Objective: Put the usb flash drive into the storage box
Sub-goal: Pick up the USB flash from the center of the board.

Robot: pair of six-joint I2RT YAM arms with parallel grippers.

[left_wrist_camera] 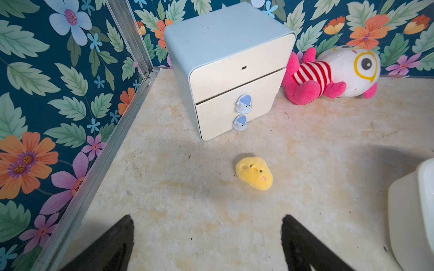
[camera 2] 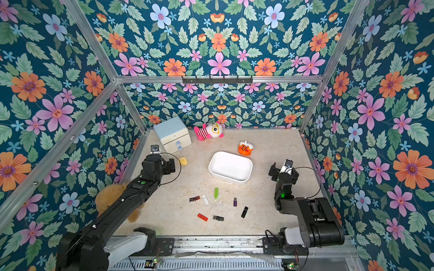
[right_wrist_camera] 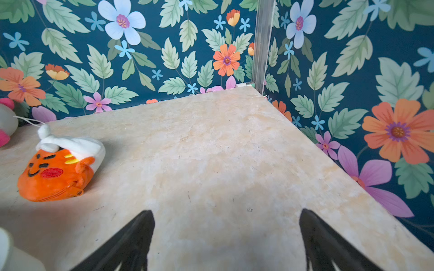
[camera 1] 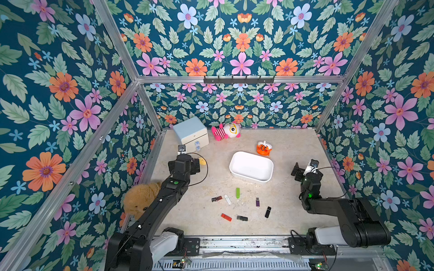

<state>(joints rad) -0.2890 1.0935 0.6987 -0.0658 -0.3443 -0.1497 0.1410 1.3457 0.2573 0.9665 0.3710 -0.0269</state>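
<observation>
Usb flash drives (camera 1: 238, 192) outside the storage box (camera 1: 251, 166).
Left pincer (left_wrist_camera: 207, 218), right pincer (right_wrist_camera: 226, 211) gape empty, drives behind them; we risk nudging close-packed neighbours.

You face a lab robot cell, aluminium frame (camera 1: 164, 79), floral-print walls (camera 1: 242, 35) left, right and far, stone-look bench (camera 1: 293, 145), left arm (camera 1: 164, 194) and right arm (camera 1: 352, 211) bolted at its near edge.

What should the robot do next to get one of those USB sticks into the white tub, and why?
Probably swing the right gripper back and down over the black flash drive, the one nearest it. That gripper is open, empty and facing away from it, and the storage box holds nothing yet.
</observation>
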